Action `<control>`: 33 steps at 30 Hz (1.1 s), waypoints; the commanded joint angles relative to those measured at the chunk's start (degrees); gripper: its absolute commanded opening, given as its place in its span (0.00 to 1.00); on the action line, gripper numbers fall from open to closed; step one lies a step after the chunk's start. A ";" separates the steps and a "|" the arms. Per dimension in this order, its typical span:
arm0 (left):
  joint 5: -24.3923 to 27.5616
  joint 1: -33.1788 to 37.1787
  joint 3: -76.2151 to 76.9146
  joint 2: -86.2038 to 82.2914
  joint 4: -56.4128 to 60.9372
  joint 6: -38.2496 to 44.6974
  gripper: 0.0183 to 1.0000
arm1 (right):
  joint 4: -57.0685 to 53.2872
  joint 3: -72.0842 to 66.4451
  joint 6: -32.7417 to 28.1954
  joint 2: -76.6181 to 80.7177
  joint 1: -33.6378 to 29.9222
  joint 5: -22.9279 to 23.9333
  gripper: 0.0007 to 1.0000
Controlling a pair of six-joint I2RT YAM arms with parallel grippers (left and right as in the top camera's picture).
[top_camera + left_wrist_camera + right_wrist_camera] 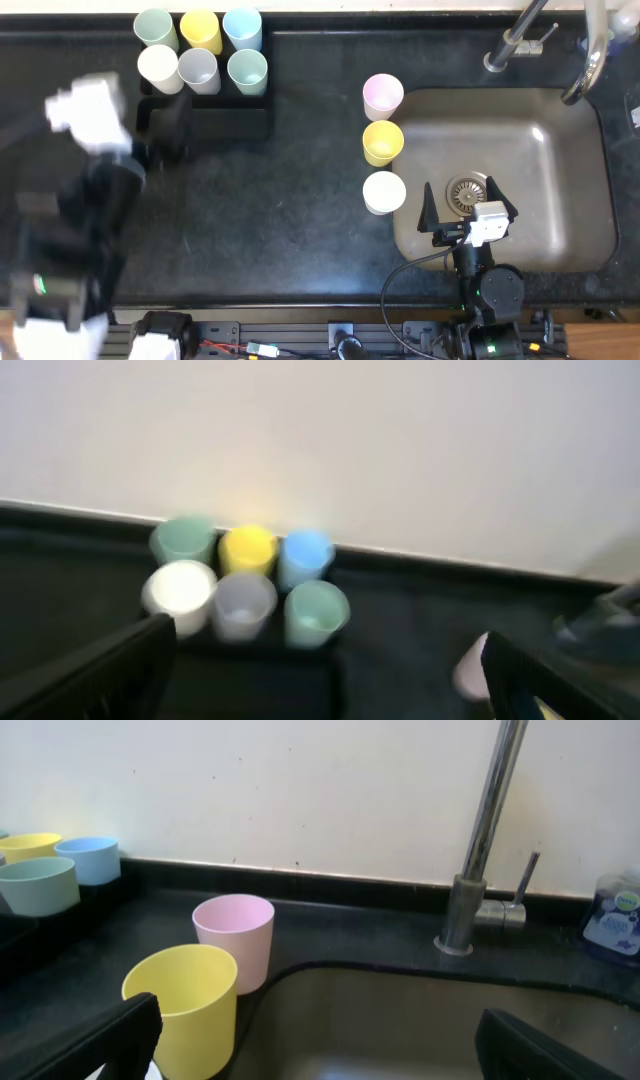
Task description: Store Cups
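"Looking at the three loose ones, where do they sit?"

"In a row on the desk point(280, 220), just beside the sink point(540, 150): pink cup point(382, 95), yellow cup point(383, 142), white cup point(384, 192). The black rack point(235, 125) is well apart from them, already part filled."

"And the arms?"

"The right pincer point(462, 195) hangs over the sink, fingers spread, holding nothing. The left pincer point(325, 660) is near the rack, also spread and empty."

"Will they be hard to lift?"

"I doubt it. They look like light, stiff plastic, but smooth and easy to tip. I'd pinch the rim wall, one finger inside, gently."
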 commanded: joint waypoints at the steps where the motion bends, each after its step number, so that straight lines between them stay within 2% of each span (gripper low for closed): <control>1: -3.10 -8.13 18.47 17.79 -7.30 -4.94 1.00 | 0.42 -0.76 0.22 -0.33 0.22 0.35 1.00; 5: -6.71 -17.49 34.42 34.56 -13.07 -8.92 1.00 | 0.44 -0.76 0.22 -0.33 0.22 0.35 1.00; 10: -7.50 -26.25 56.06 56.94 -22.82 -15.96 1.00 | 0.42 -0.76 0.22 -0.33 0.22 0.35 1.00; 15: -7.50 -30.49 72.00 72.24 -33.33 -22.36 1.00 | 0.42 -0.76 0.22 -0.33 0.22 0.35 1.00; 21: -7.56 -31.56 75.23 79.78 -36.30 -24.83 1.00 | 0.42 -0.76 0.22 -0.33 0.22 0.35 1.00; 25: -10.16 -31.56 75.23 82.34 -37.42 -27.80 1.00 | 0.42 -0.76 0.22 -0.33 0.22 0.35 1.00; 31: -10.54 -31.56 75.23 85.26 -38.53 -27.96 1.00 | 0.42 -0.76 0.22 -0.33 0.22 0.35 1.00; 33: -12.31 -31.56 75.23 87.19 -39.41 -30.97 0.99 | 0.42 -0.76 0.22 -0.33 0.22 0.35 1.00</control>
